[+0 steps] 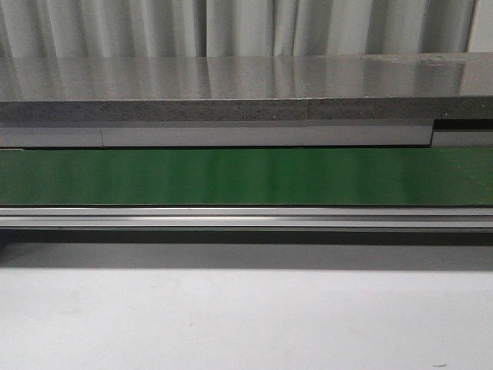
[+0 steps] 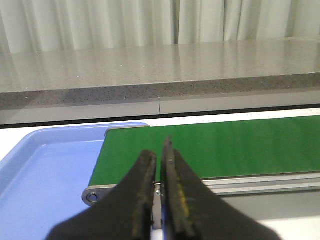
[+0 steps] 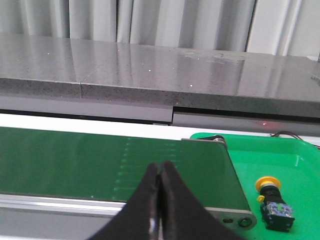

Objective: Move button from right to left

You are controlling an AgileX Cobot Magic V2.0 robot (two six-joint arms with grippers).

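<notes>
- The button (image 3: 272, 201), a small push-button switch with a round orange-yellow cap and a black blocky body bearing tiny blue-green marks, lies on its side in the bright green plastic tray (image 3: 300, 165); the cap points toward the far side and the body toward the near side.
- The green tray sits just past the right end of the dark green conveyor belt (image 3: 110, 162), its left rim beside the belt's end roller. The button rests apart from the belt, on the tray floor.
- The right hand (image 3: 159, 172), made of two black tapered fingers, is pressed together at the tips with no gap and has hold of nothing. It hangs over the near edge of the belt, left of the button and not touching it.
- The left hand (image 2: 159, 152), also of black tapered fingers, shows only a thin slit between its tips and grips nothing. It sits above the left end of the belt.
- A pale blue plastic tray (image 2: 40, 170) lies at the left end of the belt, its rim reaching under the belt's end roller.
- In the front view the belt (image 1: 246, 176) runs across the whole width, edged on its near side by a silver aluminium rail (image 1: 246, 218).
- The white counter (image 1: 246, 320) carries the conveyor; beyond it stands a grey speckled stone ledge (image 1: 231, 89) before pale pleated curtains (image 1: 231, 23).
</notes>
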